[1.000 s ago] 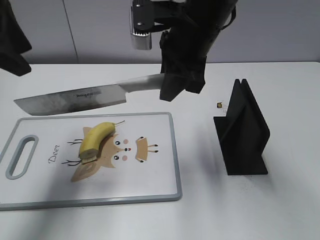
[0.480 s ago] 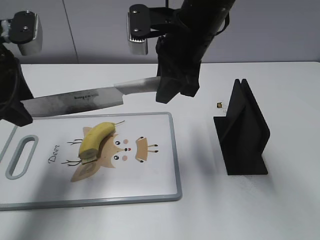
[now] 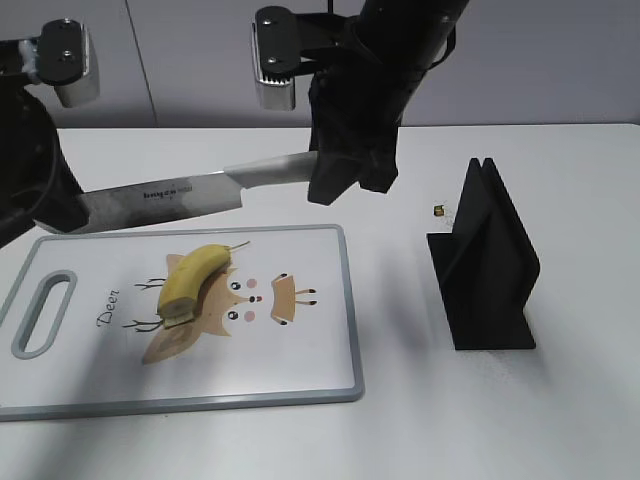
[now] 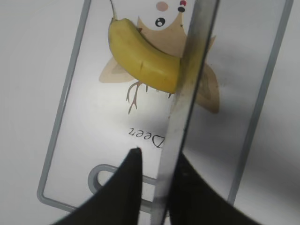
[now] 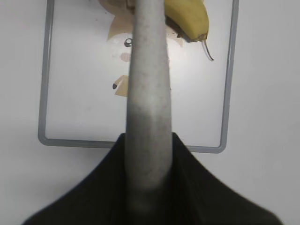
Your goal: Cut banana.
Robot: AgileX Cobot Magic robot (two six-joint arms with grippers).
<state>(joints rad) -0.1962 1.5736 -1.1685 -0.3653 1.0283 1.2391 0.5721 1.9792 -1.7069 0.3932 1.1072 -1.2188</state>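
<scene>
Banana: one short curved yellow piece lies on the single white cutting board, across the tan deer print, its thin stem toward the far edge and its flat cut end toward the near-left. It sits below both grippers and touches neither.

One knife hangs level in the air above the far edge of the board. The right gripper is clamped on its pale handle; in the right wrist view the handle runs straight out from between the dark fingers, over the board, with the banana beyond its far end. The blade reaches leftward from that gripper to the left gripper, whose two dark fingers stand on either side of the blade's tip end; whether they actually pinch the steel cannot be told. In the left wrist view the blade crosses above the banana's cut end.

One black knife stand rests on the table, well to the right of the right gripper.
</scene>
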